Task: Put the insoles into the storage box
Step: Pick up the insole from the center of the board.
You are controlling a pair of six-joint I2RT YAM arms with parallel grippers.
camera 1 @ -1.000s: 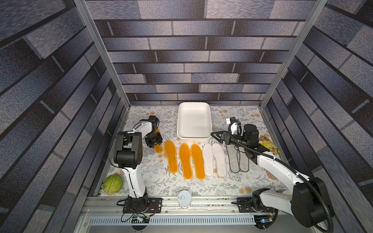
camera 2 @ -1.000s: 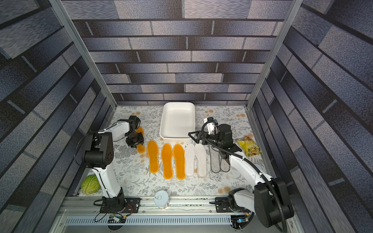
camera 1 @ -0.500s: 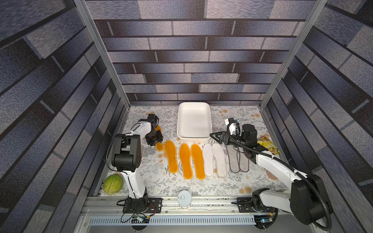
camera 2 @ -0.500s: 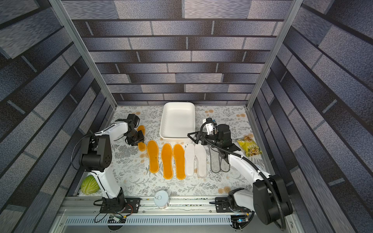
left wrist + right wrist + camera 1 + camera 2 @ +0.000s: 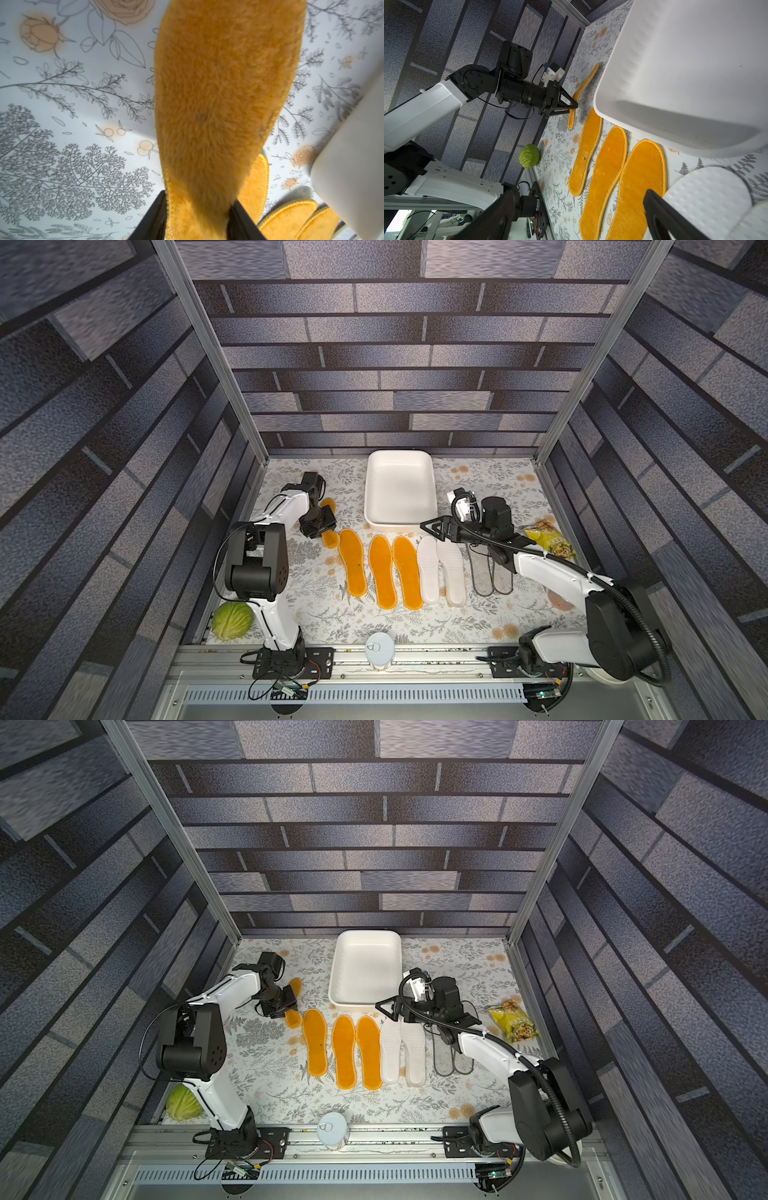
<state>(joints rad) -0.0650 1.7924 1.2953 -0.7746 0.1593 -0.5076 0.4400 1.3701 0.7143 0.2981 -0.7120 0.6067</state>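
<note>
Top views look down from afar; wrist views close, share storage box [image 5: 351,158] [image 5: 654,62]

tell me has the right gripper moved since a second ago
Yes, slightly: the right gripper has slid toward the robot's left and the front, its tip now overlapping the near right corner of the box.

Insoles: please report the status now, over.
Left pincer shut on orange insole, beside box. Right pincer open, near box's front corner. Box empty; seven insoles lie outside. Nothing seen blocking box.
</note>
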